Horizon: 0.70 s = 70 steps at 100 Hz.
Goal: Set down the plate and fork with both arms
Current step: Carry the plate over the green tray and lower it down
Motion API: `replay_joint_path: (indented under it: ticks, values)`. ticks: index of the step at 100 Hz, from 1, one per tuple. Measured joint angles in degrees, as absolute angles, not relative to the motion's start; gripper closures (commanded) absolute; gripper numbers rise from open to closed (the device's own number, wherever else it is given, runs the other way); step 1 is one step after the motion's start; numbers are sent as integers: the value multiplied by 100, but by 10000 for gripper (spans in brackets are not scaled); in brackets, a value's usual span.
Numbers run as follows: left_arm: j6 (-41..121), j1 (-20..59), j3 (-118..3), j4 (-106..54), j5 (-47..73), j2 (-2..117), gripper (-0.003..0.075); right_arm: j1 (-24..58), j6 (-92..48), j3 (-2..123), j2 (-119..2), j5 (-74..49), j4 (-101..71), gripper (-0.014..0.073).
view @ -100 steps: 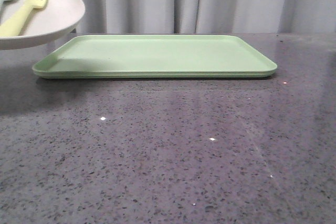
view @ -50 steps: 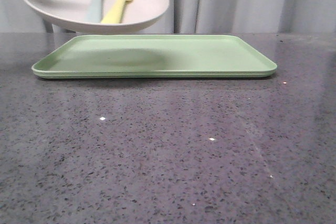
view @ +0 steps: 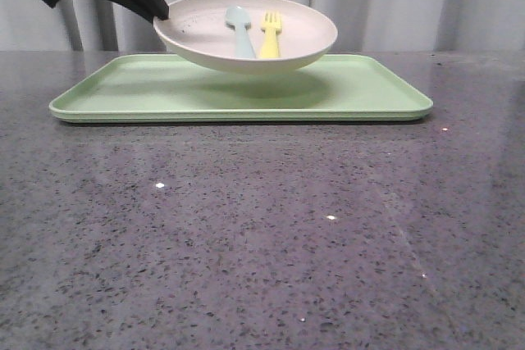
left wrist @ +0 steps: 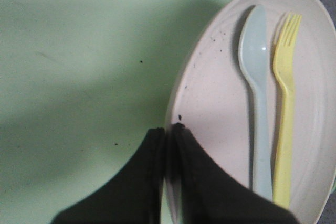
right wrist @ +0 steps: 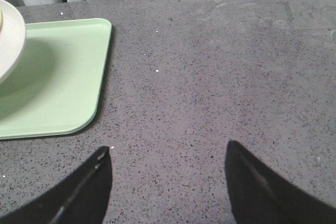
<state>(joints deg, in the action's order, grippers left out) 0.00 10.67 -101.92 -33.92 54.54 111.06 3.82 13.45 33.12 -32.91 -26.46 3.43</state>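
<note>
The plate hangs above the green tray – its shadow lies on the tray under it. The left gripper is closed on the plate's rim. Inside the plate lie the yellow fork and, just beside it, a pale blue spoon. Only the right wrist view shows the right gripper – fingers wide apart and holding nothing, over the grey table beside the tray's corner.
</note>
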Motion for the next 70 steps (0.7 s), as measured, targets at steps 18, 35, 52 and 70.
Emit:
replay_joint_path:
  ticks: [18, 35, 52, 70]
  values:
    - [-60, 1067, -10196, -3366, 5308, 11267, 741, 382, 1345, 3312, -3291, -2646, 343, 118]
    - [-70, 1067, -10219, -3202, 5202, 11302, 741, 382, 1345, 3312, -3291, -2648, 343, 118]
    - [-86, 1067, -10231, -3151, 5300, 11498, 741, 382, 1345, 3312, -3291, -2648, 343, 118]
    - [-97, 1067, -10231, -3147, 5364, 11571, 740, 382, 1345, 3312, -3291, -2683, 343, 118]
